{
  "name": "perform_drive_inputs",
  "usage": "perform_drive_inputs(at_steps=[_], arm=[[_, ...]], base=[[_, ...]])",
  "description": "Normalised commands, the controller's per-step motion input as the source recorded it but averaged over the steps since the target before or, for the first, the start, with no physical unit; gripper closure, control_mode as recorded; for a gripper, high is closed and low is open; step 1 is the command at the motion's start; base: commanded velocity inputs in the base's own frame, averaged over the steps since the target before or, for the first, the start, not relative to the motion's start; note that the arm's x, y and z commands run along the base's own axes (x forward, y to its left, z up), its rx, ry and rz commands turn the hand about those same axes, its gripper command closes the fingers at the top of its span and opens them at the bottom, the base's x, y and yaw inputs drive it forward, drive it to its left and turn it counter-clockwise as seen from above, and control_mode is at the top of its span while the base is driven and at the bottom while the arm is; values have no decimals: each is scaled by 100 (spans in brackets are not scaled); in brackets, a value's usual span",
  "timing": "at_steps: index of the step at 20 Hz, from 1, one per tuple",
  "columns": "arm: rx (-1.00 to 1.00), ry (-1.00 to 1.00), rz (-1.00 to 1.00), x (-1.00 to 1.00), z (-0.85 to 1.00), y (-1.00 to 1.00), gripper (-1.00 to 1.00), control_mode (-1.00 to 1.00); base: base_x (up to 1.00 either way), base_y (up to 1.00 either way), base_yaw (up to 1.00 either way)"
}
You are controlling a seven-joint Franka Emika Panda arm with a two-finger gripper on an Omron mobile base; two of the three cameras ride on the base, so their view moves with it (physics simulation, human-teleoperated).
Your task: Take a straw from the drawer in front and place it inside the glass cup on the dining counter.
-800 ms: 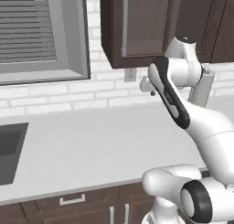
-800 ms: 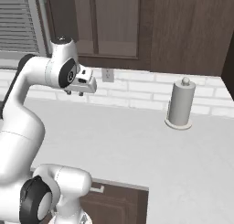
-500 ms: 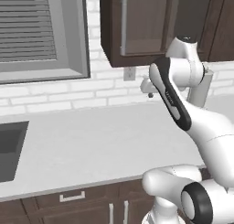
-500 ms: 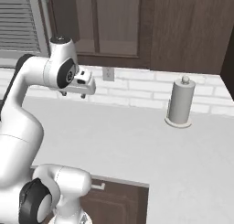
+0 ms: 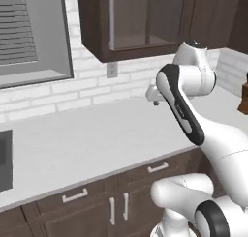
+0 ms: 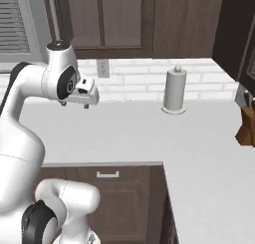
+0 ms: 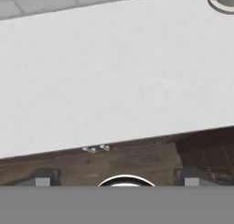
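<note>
My gripper [image 5: 155, 101] hangs above the white worktop along the brick wall, well clear of its surface, and in the right base view the gripper [image 6: 74, 105] points down. In the hand view its two dark fingertips [image 7: 43, 178] stand far apart with nothing between them, so the gripper [image 7: 116, 178] is open. Below the worktop edge lies a dark brown drawer [image 7: 137, 161] with a small silver handle; this drawer [image 6: 108, 175] is closed. The straw is hidden, and the glass cup and the dining counter are out of view.
A paper towel roll [image 6: 175, 90] stands at the back by the brick wall. A knife block [image 6: 245, 123] sits on the worktop's right leg. A sink [image 5: 3, 159] is at far left. Dark wall cabinets [image 5: 140, 18] hang overhead.
The whole picture has slid left in both base views, so the base has turned right. The knife block has come into view. The arm keeps its pose and the gripper stays open.
</note>
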Motion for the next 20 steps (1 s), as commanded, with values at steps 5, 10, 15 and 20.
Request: perform_drive_inputs(at_steps=[5, 10, 15, 20], arm=[[0, 0, 0, 0, 0, 0, -100, 100], [0, 0, 0, 0, 0, 0, -100, 100], [0, 0, 0, 0, 0, 0, -100, 100], [0, 0, 0, 0, 0, 0, -100, 100]], base=[[-9, 88, -57], [-13, 85, -56], [-2, 70, -57], [0, 57, -53]])
